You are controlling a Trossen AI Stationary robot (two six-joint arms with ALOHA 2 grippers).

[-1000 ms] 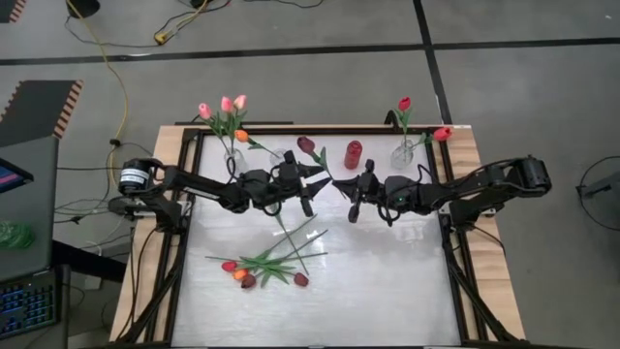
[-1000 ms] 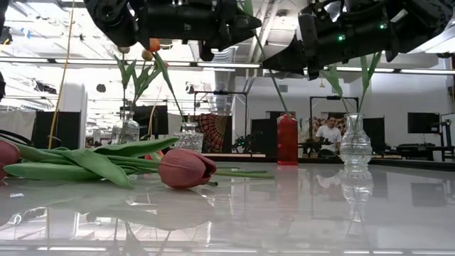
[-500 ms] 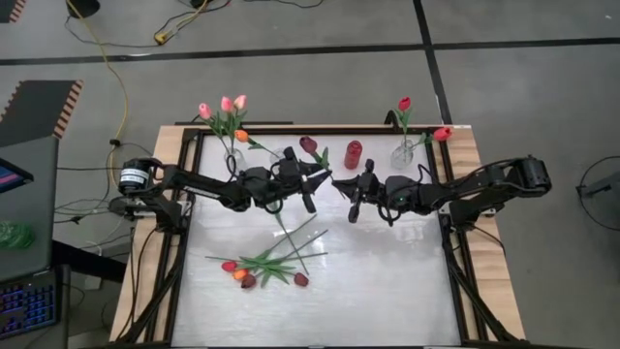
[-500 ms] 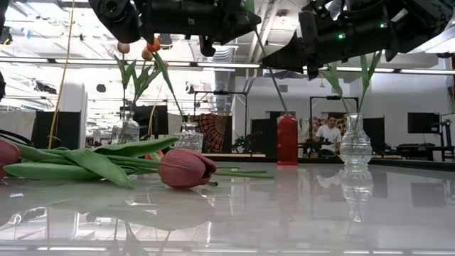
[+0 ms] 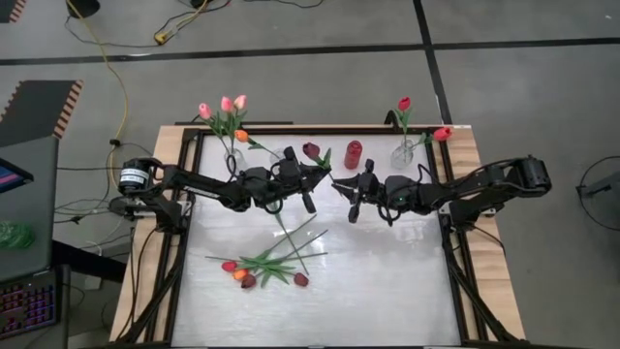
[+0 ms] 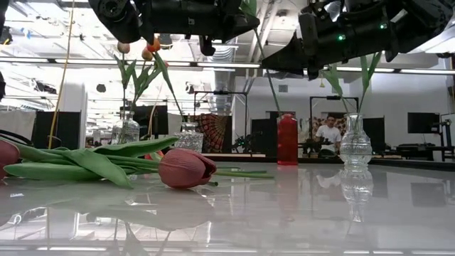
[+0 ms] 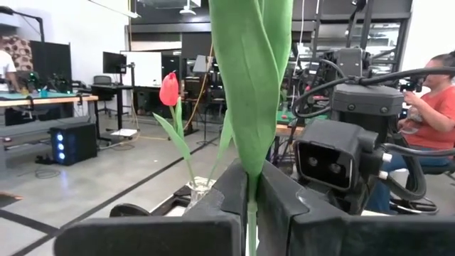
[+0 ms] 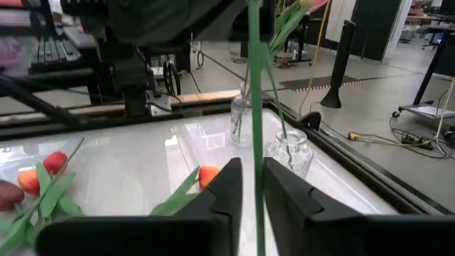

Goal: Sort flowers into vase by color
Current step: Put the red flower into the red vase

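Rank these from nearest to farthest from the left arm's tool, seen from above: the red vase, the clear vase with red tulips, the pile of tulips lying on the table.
From the left tool:
1. Red vase, just beyond it, at the table's back edge.
2. Clear vase with red tulips, farther right along the back edge.
3. Pile of tulips, toward the table's front.

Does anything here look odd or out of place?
One orange tulip leans toward the pink tulips in the back-left vase, but it stands in its own vase, so the colors there are not mixed. A loose heap of tulips lies flat on the table.
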